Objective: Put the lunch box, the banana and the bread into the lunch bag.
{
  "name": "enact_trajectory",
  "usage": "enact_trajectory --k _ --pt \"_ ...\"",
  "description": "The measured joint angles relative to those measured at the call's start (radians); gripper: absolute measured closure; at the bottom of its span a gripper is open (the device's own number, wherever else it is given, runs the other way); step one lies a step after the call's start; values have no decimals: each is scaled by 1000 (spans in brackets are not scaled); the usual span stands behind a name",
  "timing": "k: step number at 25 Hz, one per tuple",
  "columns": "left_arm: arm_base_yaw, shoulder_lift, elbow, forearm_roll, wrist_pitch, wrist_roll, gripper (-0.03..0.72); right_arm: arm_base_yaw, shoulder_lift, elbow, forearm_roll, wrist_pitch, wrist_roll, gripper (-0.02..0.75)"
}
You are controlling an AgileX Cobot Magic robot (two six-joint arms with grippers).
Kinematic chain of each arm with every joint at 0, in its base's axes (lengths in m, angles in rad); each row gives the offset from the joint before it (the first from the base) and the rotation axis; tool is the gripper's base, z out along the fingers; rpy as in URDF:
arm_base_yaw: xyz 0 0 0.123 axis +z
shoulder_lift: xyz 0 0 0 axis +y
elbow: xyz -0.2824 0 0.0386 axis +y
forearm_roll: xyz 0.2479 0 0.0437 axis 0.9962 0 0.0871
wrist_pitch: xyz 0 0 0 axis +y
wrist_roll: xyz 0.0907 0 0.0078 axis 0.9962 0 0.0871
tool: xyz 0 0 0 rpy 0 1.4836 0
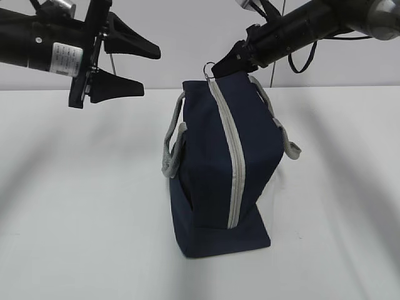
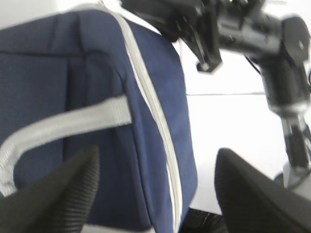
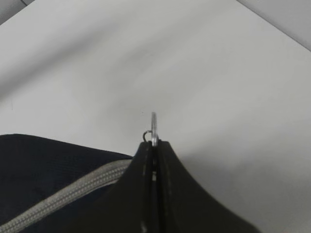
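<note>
**Right gripper pinches the ring pull, left gripper open beside the bag**

On the left, the left gripper (image 1: pixel 134 67) hangs in the air above the white table (image 1: pixel 75 206), to the left of the lunch bag (image 1: pixel 219 169) and apart from it. Its two black fingers (image 1: pixel 128 37) are spread wide and there is nothing between them. In the left wrist view the same fingers (image 2: pixel 53 194) frame the navy side of the bag and one grey strap handle (image 2: pixel 68 124).

In the middle, the lunch bag stands upright on the table. Its grey zipper (image 1: pixel 234 156) runs from the top corner down the front and looks closed along the whole visible length.

On the right, the right gripper (image 1: pixel 228 62) comes in from the upper right to the top corner of the bag. Its jaws are pressed together on the metal ring pull (image 3: pixel 153 127), which sticks out just past the fingertips.

The lunch box, the banana and the bread are not visible in any view.
</note>
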Motion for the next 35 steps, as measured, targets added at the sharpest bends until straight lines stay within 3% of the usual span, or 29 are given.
enact_trajectory --k 9,17,30,35 --pt "-46 278 -319 29 5 -191 212 -2 0 0 -4 2 2 754" --pt "-86 473 -554 136 34 -345 235 -2 0 0 -10 2 2 754" --pt "-126 498 -582 141 -4 -364 283 -2 0 0 -34 2 2 754" --pt "-126 502 -582 151 -7 -364 451 -2 0 0 -35 2 2 754"
